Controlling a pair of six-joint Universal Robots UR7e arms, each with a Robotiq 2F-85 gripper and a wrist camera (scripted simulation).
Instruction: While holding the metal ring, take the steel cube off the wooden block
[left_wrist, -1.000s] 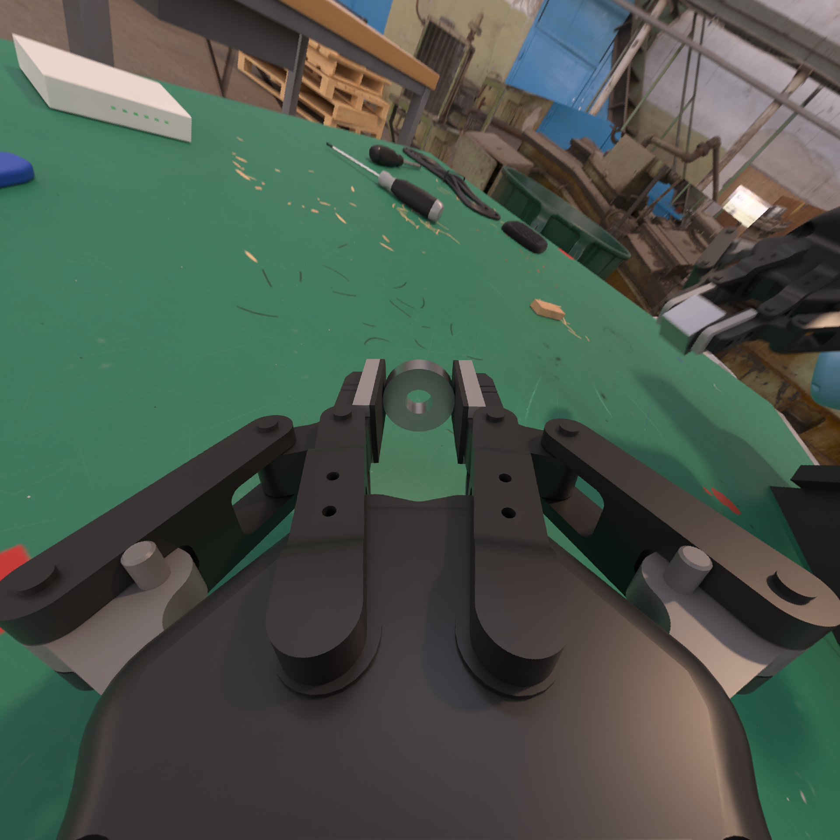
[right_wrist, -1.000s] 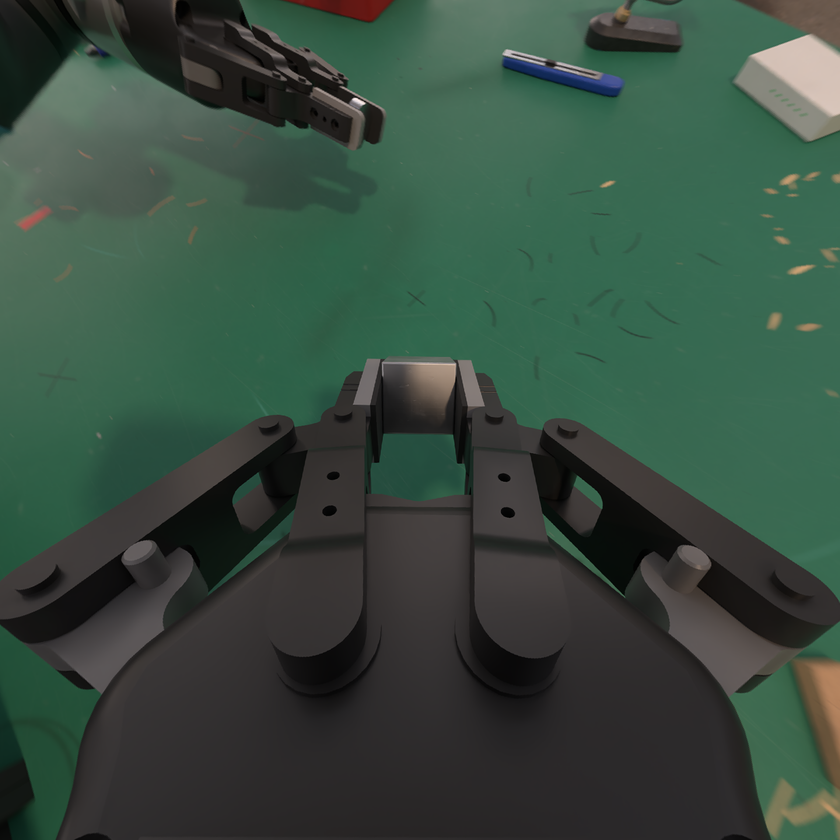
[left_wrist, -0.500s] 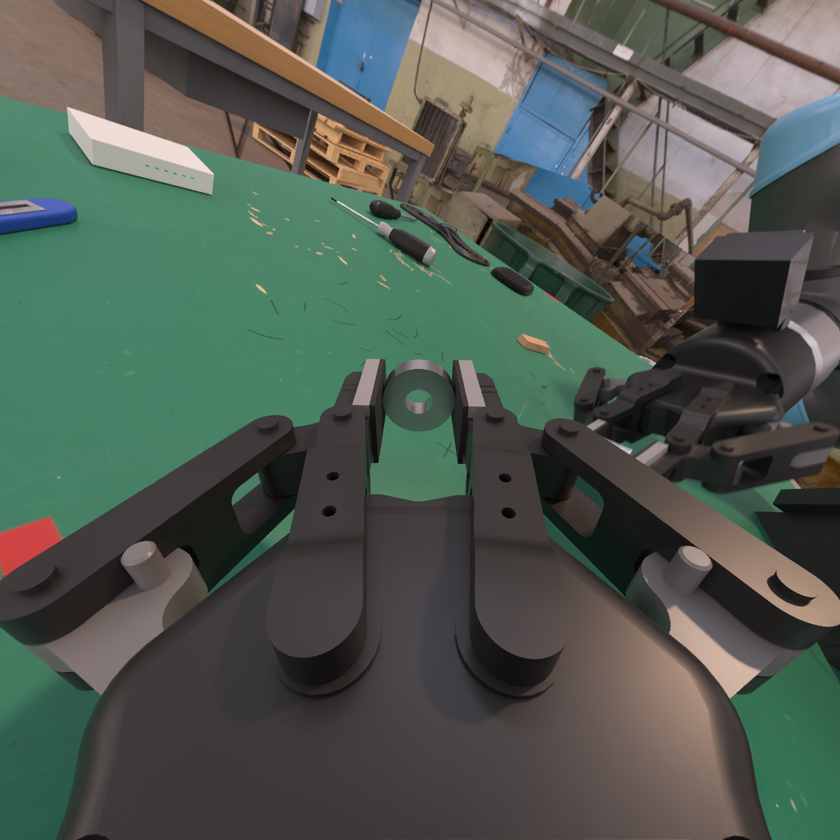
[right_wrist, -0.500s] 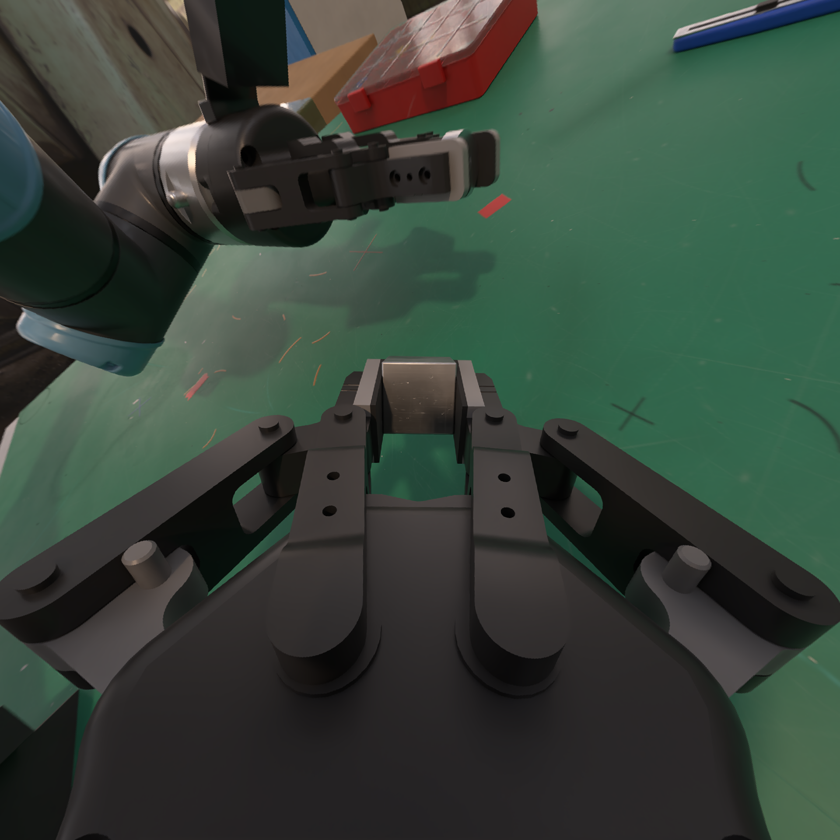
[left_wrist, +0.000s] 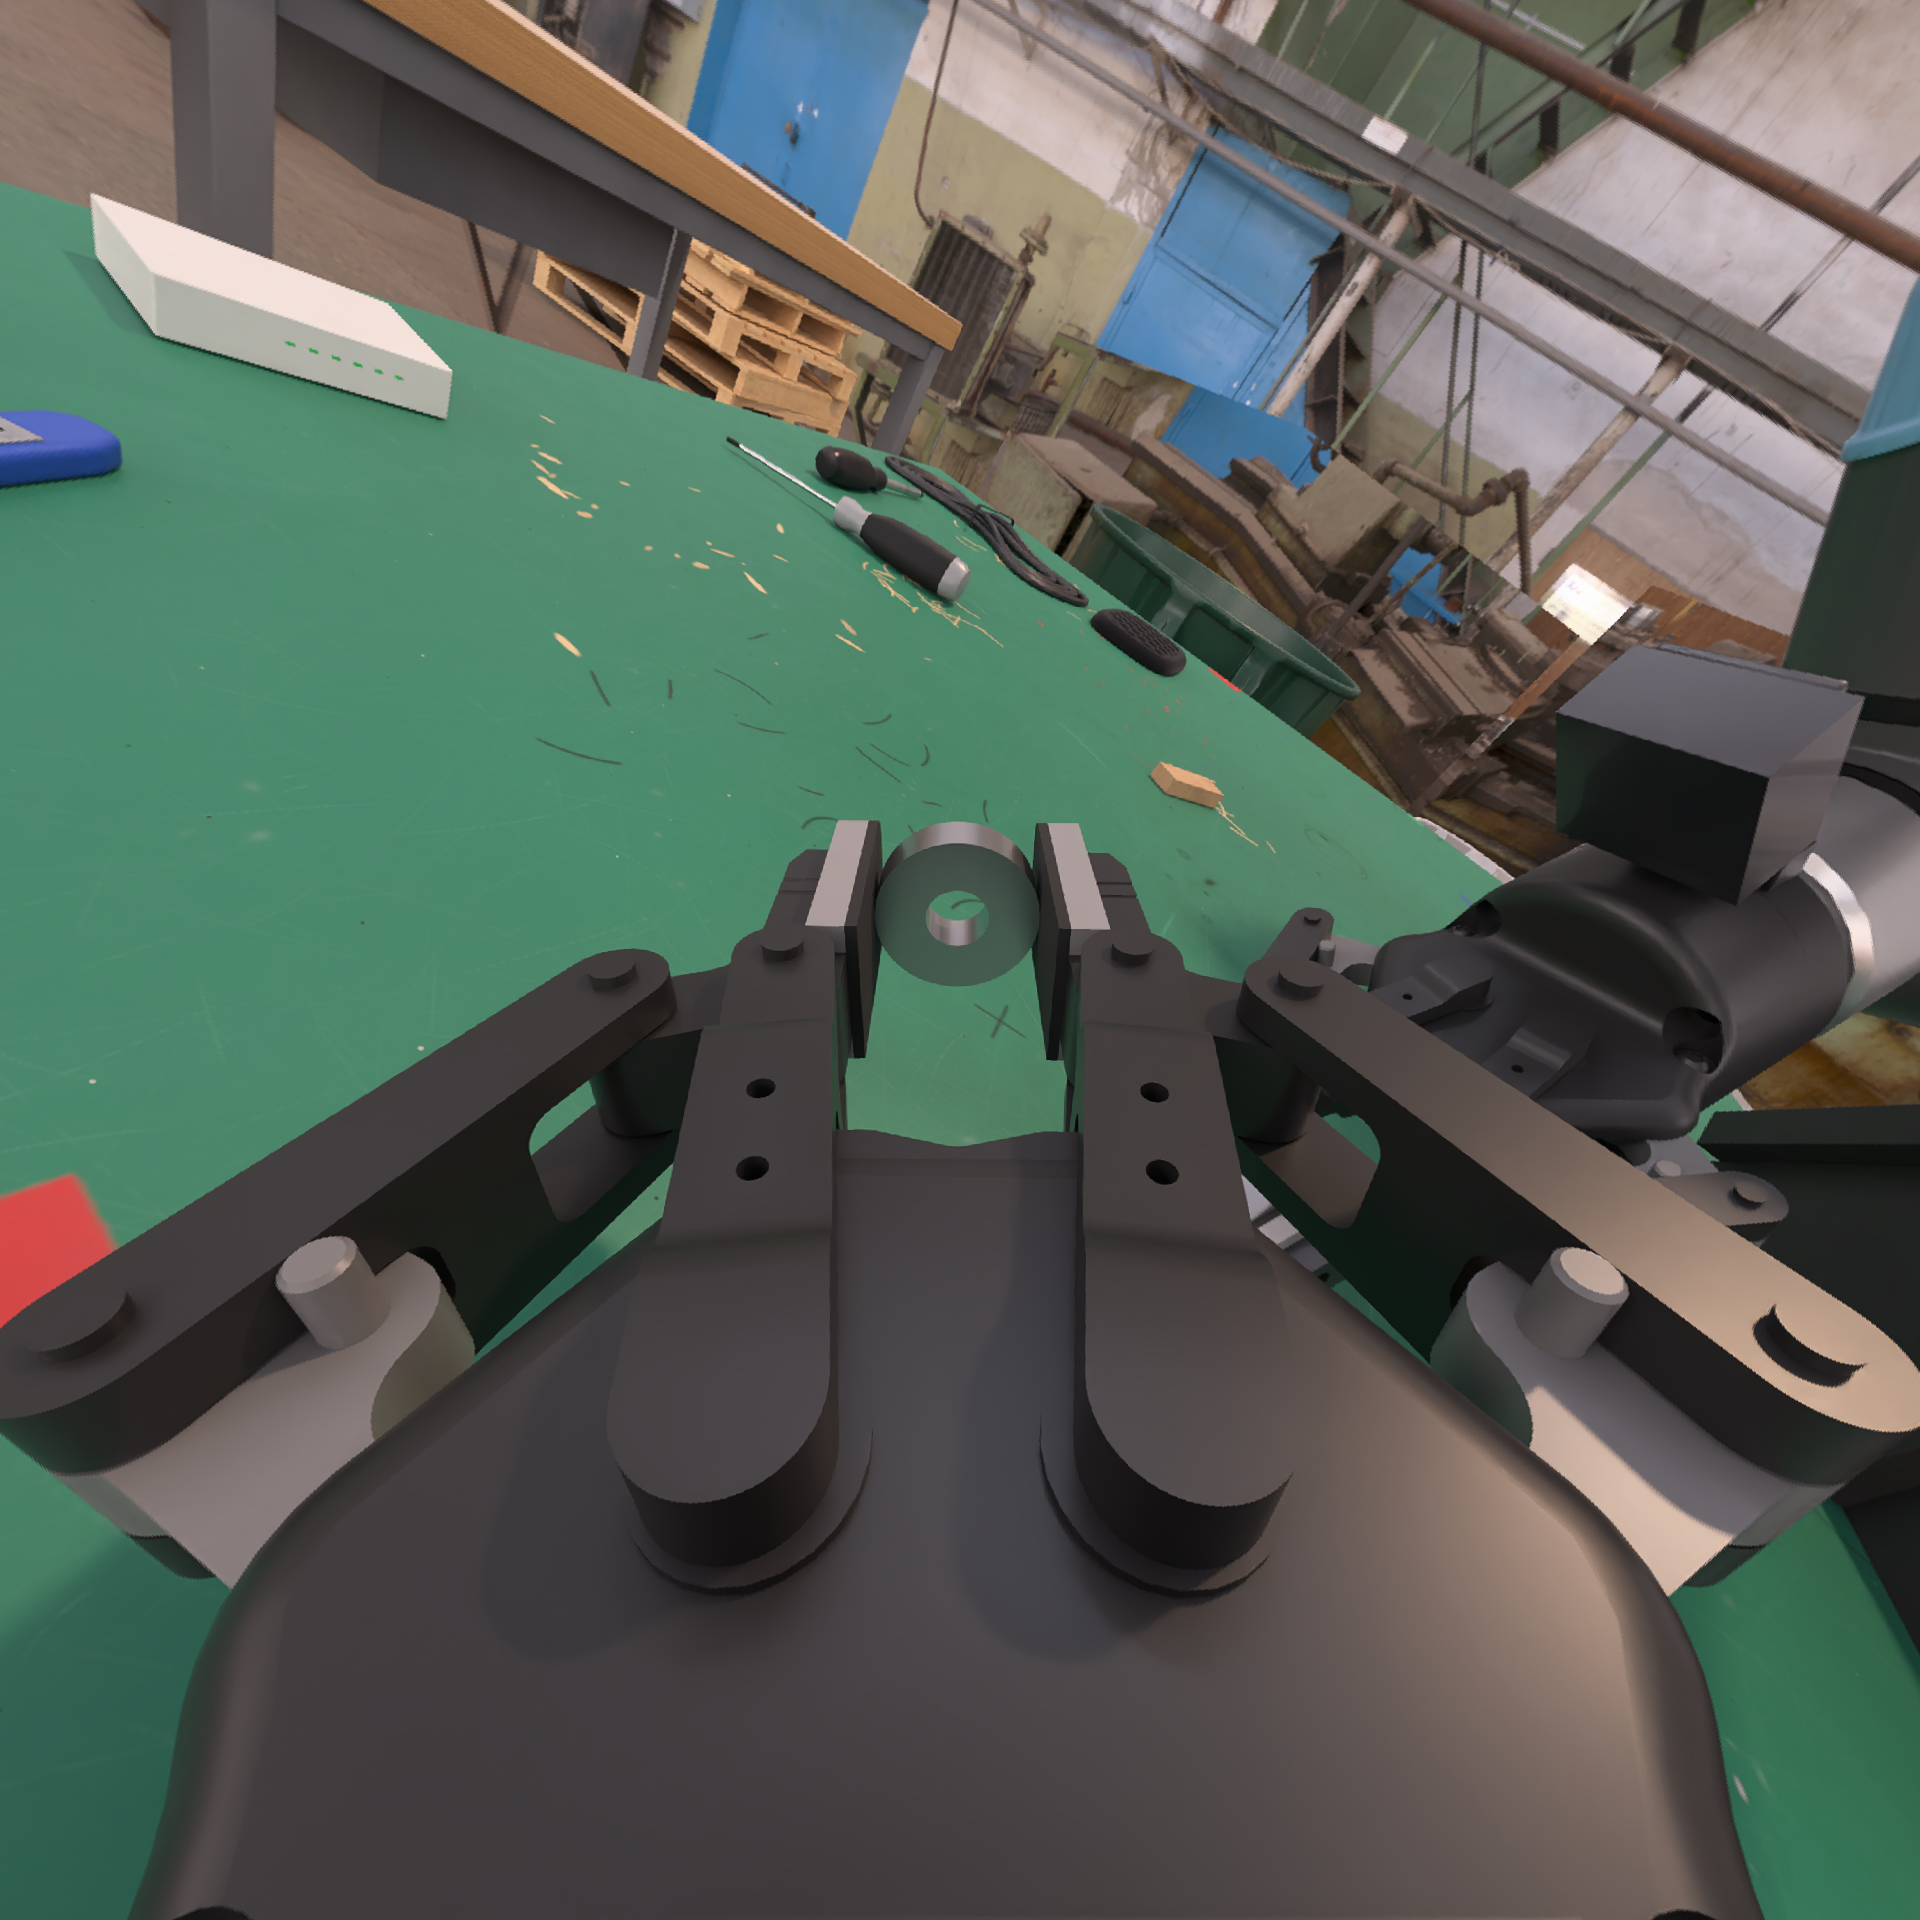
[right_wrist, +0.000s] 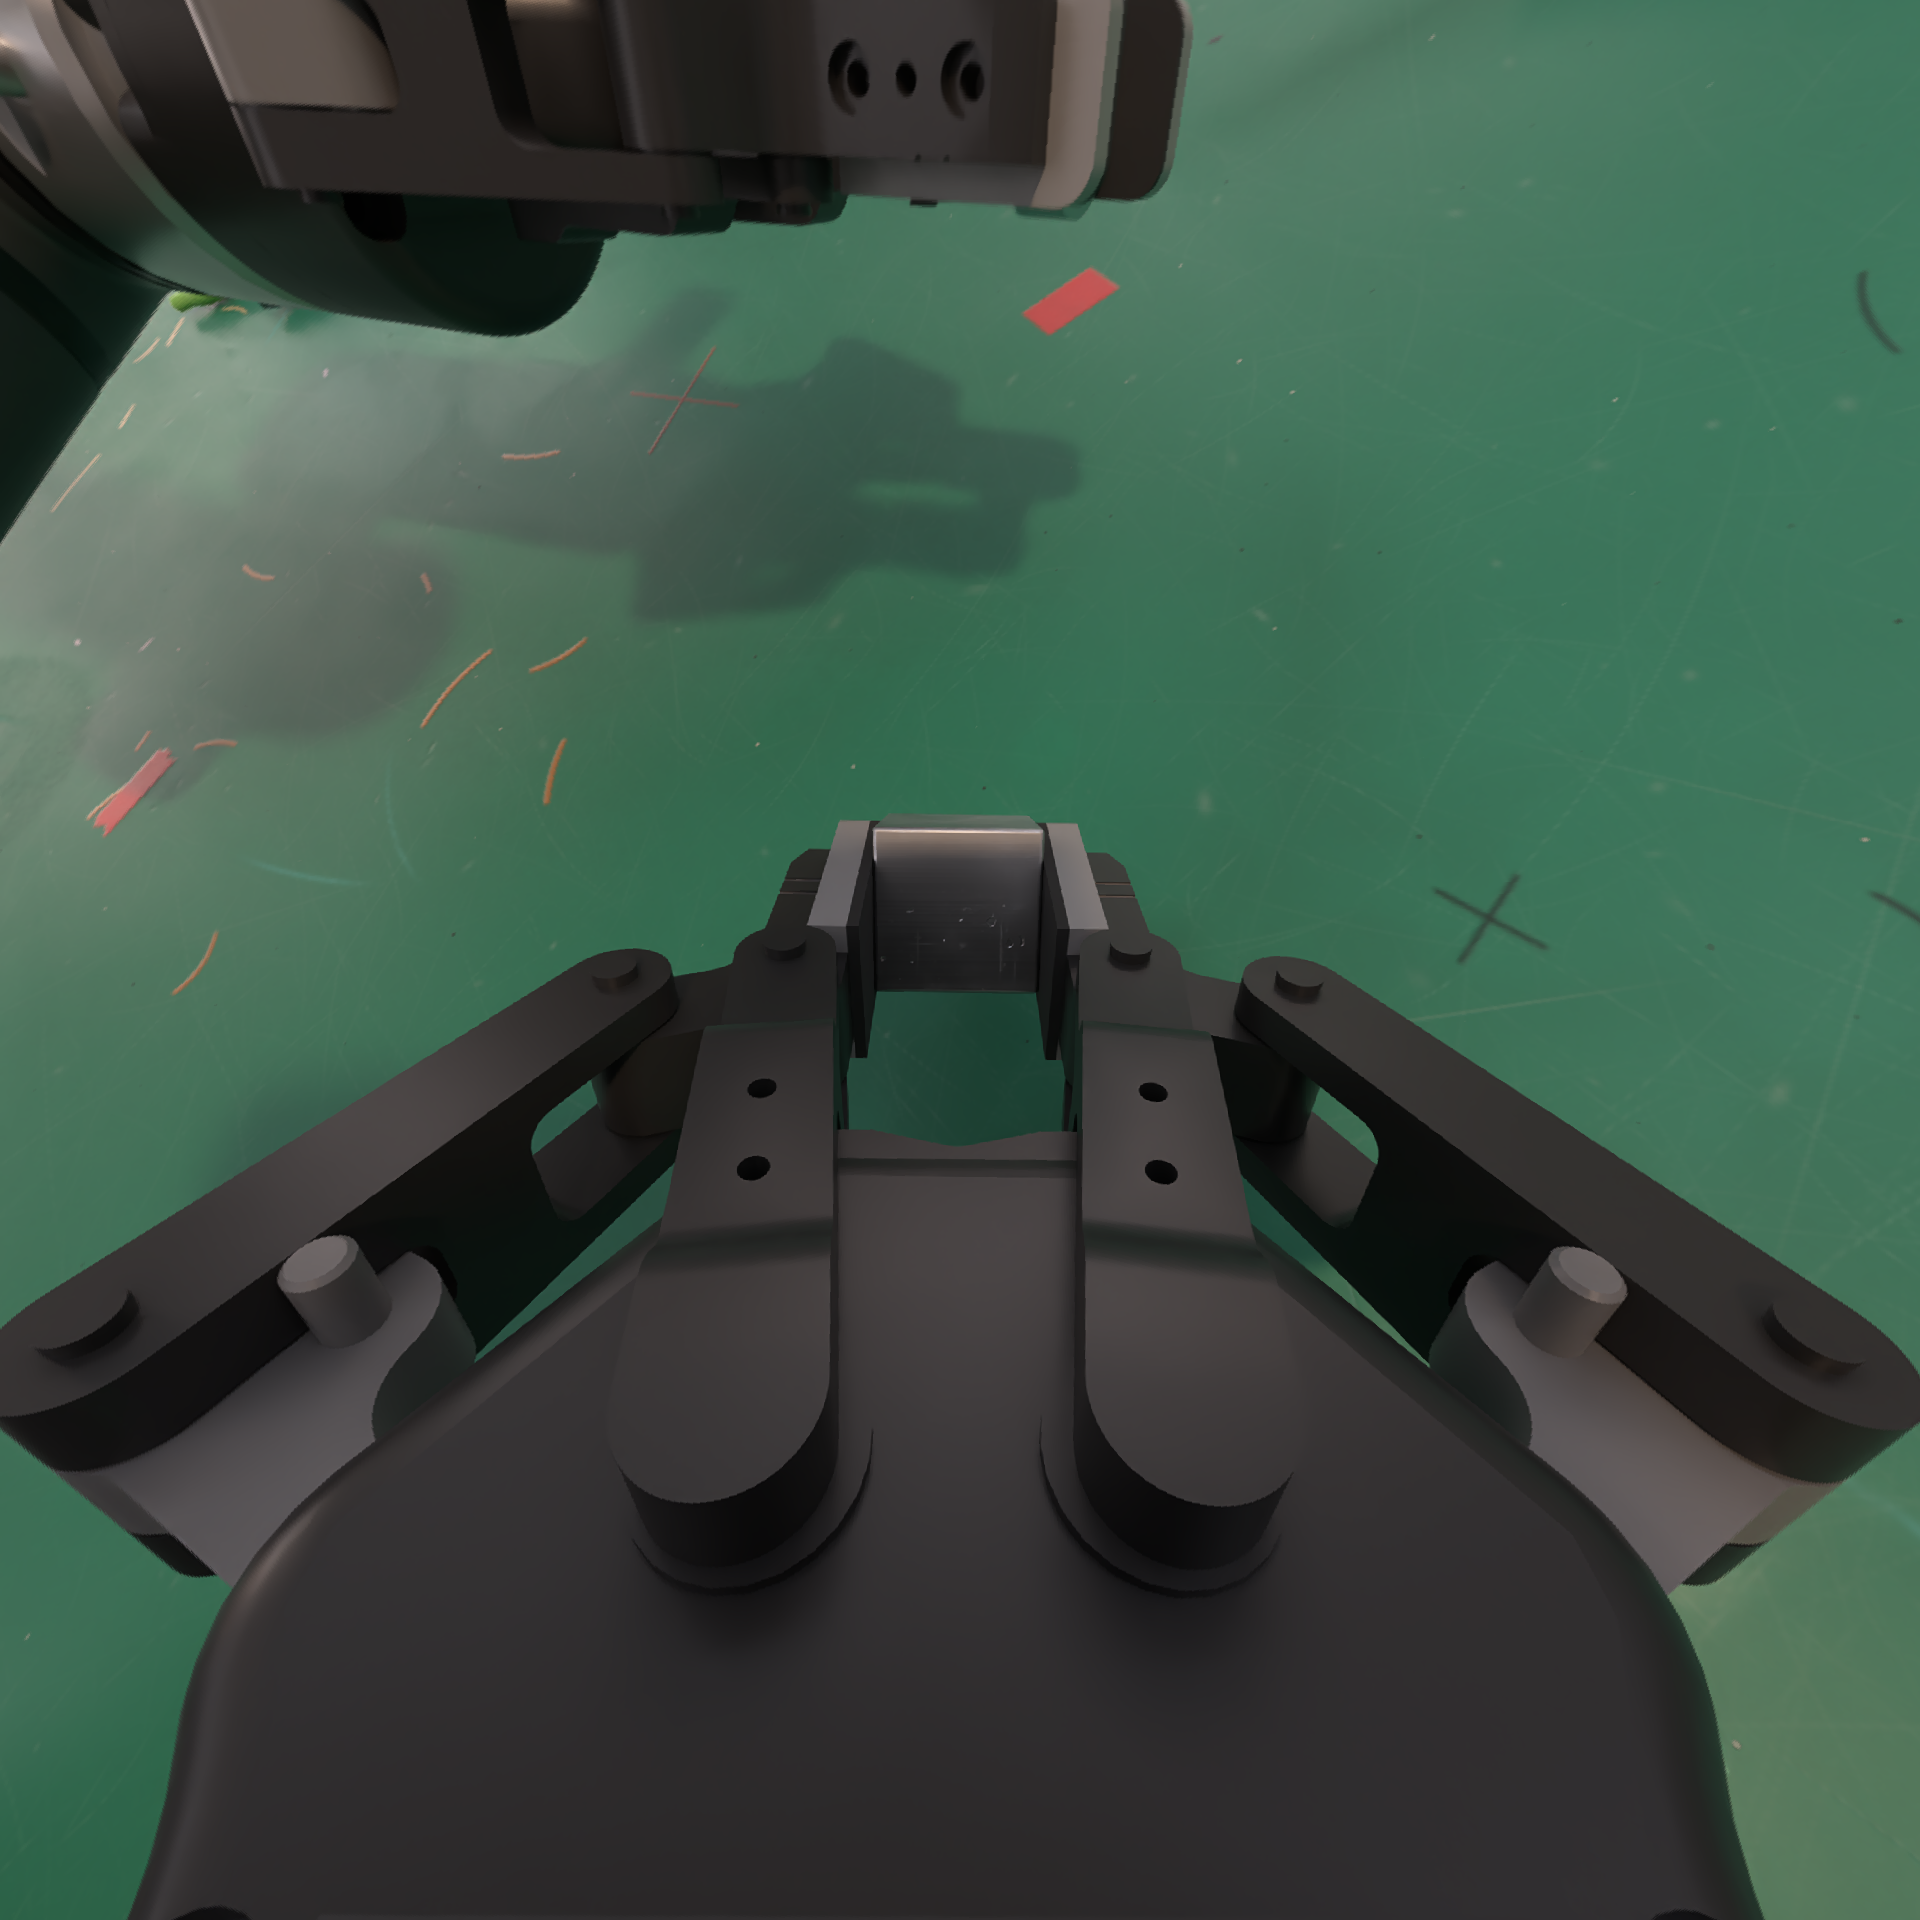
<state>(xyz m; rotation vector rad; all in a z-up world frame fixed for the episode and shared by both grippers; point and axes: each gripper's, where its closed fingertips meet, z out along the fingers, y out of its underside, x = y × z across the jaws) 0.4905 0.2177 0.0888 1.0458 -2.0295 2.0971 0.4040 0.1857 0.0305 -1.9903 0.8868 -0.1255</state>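
While raised over the green worktop, left hand pinching the ring on edge between both pads, clear of the surface. At 3 o'clock there, right hand clamped on the cube, also held aloft. At 11 o'clock, white box; at 12, screwdriver; at 1, wood chip.

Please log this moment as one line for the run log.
left hand: shut on metal ring | right hand: shut on steel cube | both held above green table | wooden block: on green table
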